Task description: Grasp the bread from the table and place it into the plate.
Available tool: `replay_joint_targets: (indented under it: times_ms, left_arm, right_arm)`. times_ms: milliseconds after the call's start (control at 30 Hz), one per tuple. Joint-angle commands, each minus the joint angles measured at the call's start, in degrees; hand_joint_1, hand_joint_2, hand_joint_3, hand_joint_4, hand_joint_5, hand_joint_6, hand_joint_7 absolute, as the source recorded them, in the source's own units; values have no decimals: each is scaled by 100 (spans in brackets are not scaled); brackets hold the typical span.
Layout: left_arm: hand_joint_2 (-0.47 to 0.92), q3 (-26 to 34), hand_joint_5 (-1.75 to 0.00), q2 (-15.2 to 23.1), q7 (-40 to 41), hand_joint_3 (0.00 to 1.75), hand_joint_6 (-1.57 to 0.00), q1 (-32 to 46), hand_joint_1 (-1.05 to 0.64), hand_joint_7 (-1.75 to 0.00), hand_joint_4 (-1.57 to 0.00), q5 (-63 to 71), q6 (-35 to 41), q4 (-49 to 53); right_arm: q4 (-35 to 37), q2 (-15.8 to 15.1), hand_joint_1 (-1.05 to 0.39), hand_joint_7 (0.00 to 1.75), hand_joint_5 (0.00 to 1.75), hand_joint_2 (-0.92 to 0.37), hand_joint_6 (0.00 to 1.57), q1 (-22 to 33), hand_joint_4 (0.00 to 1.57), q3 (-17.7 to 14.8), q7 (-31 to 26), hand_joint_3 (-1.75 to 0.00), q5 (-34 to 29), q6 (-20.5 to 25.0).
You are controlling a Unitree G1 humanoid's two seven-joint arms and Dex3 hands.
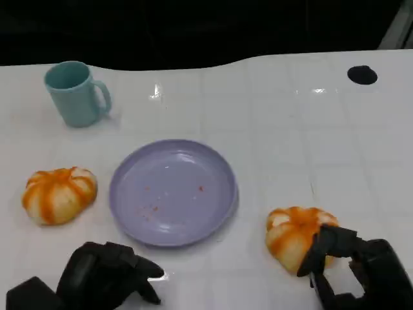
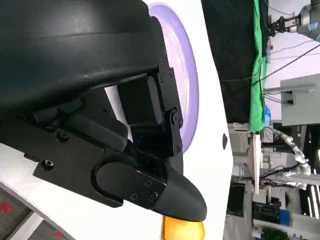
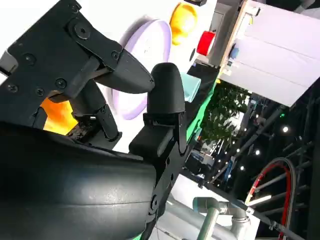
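Observation:
Two orange-and-white round breads lie on the white table. One bread (image 1: 59, 194) sits left of the purple plate (image 1: 213, 161); the other bread (image 1: 290, 231) sits right of it. My right hand (image 1: 355, 265) reaches toward the right bread from its near right side, its nearly closed fingers held above the bread, which stays on the table. In the right wrist view this bread (image 3: 57, 115) shows orange under the extended fingers (image 3: 125, 75). My left hand (image 1: 106, 274) rests low at the near left, holding nothing, just before the plate's near rim. The plate is bare but for crumbs.
A teal mug (image 1: 77, 93) stands at the far left behind the left bread. A black round mark (image 1: 362, 75) lies at the far right. The table's back edge runs along the dark background. The left wrist view shows the plate (image 2: 187, 75) and a bread (image 2: 182, 230).

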Motion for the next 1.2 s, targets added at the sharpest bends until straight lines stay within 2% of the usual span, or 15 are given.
replay_joint_targets:
  times_ms: [33,167,300,367,400,467,500,567,600,700,900,1200]
  left_arm:
    - [92,55,-87,82,9,4,-157,-48,-105,-23,-138,-43,-48,60]
    - [92,53,-87,81,-7,4,-157,-37,-105,-22,-138,-56,-41,25]
    - [92,53,-87,79,-5,4,-157,-33,-105,-22,-137,-55,-58,25]
    - [92,56,-87,78,-14,3,-157,-33,-105,-21,-137,-57,-86,37]
    - [92,56,-87,77,-13,3,-157,-30,-105,-21,-137,-57,-88,31]
    - [92,55,-87,72,-21,3,-157,-23,-105,-21,-137,-69,-73,14]
    - [92,52,-87,72,-19,3,-157,-18,-105,-21,-137,-69,-53,0]
    - [92,43,-87,75,8,3,-157,-4,-105,-21,-138,-52,-9,-31]
    - [92,35,-87,76,33,3,-157,7,-105,-21,-138,-33,-1,-52]
    - [92,26,-87,81,56,3,-157,13,-105,-21,-138,-3,-16,-60]
    - [92,28,-87,52,35,3,-156,12,-105,-21,-137,-16,-101,-22]
    - [92,8,-87,30,124,2,-157,43,-105,-22,-138,14,38,-127]
  right_arm:
    - [12,-60,-15,117,149,-37,84,-67,82,-93,-73,-136,24,-122]
    - [-125,-113,-23,85,128,-66,81,-81,72,-83,-44,-79,45,7]
    - [-395,-361,-36,65,108,-77,67,-104,56,-92,24,-50,-167,319]
    - [-619,-533,-41,55,89,-87,57,-117,48,-134,-19,-29,-437,431]
    - [-780,-648,-42,53,85,-90,54,-131,46,-174,-63,-25,-657,497]
    - [-1049,-849,-48,45,73,-92,43,-164,35,-243,-141,-20,-1047,598]
    - [-1362,-1032,-49,43,71,-92,41,-144,33,-301,-112,-19,-1346,813]
    - [-1955,-1340,-55,25,53,-92,32,-69,18,-391,-42,-19,-1834,1223]
    - [-2287,-1506,-55,19,47,-92,31,-19,16,-439,-9,-17,-2117,1425]
    - [-3053,-1801,-59,5,30,-92,28,135,9,-471,88,-14,-2648,1957]
    - [-3970,-2042,-61,0,20,-92,22,285,4,-372,248,-6,-3267,2750]
    - [-4172,-2199,-60,0,14,-92,18,140,2,40,340,-2,-3855,3377]
